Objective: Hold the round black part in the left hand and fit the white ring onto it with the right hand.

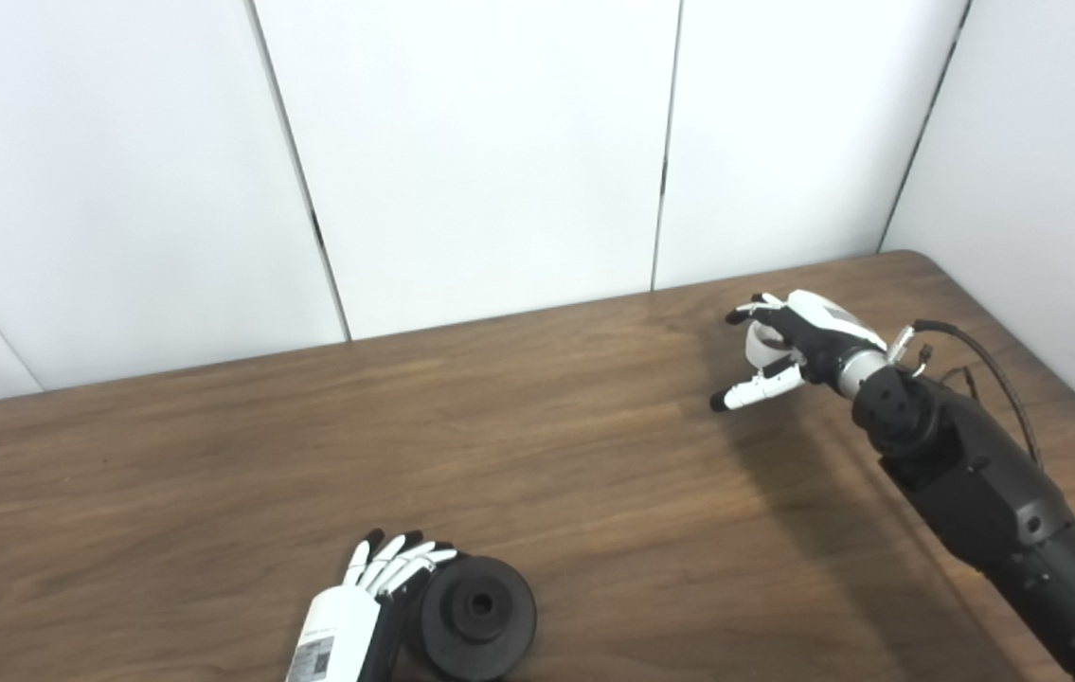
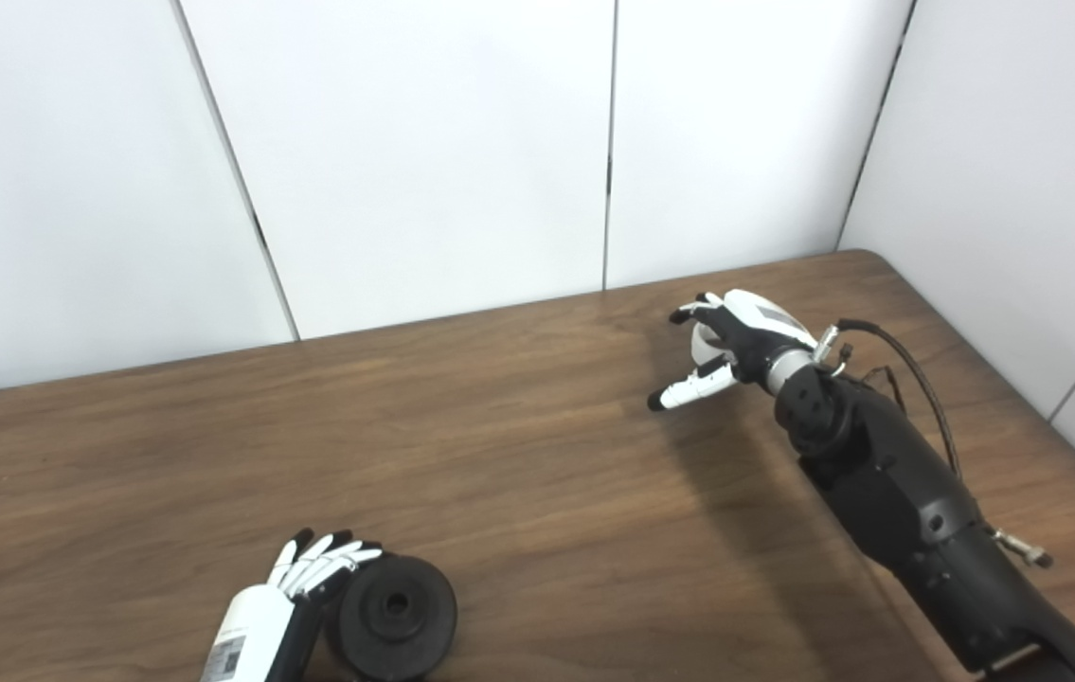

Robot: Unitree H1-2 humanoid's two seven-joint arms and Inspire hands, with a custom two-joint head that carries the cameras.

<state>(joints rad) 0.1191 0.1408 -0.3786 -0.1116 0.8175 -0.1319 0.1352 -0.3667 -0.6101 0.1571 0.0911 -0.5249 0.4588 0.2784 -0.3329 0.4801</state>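
where the left eye view looks down on the wooden desk (image 1: 537, 426), the left hand (image 1: 362, 606) lies at the near edge, its fingers (image 1: 395, 559) stretched out fairly straight and resting against the rim of the round black part (image 1: 478, 616). the part sits flat on the desk just right of that hand, a thick disc with a raised hub and a hole at its middle. the fingers touch its upper left edge but do not wrap around it, so the hand is released rather than grasping. far off toward the back right corner, the right hand (image 1: 788, 346) is raised a little over the desk, its fingers curled around the white ring (image 1: 764, 343), which shows as a pale band inside the grip; one finger points out to the left below it. a dark cable (image 1: 992, 379) loops over the black forearm. white wall panels (image 1: 480, 152) stand behind.

seen from the right eye view, the layout is the same: the black part (image 2: 395, 611) lies flat near the front edge with the left hand (image 2: 291, 597) beside it, fingers extended along its rim. the right hand (image 2: 731, 346) is well apart from it near the back right, closed on the white ring (image 2: 707, 343), only partly visible between the fingers. its shadow falls on the desk (image 2: 499, 426) below.
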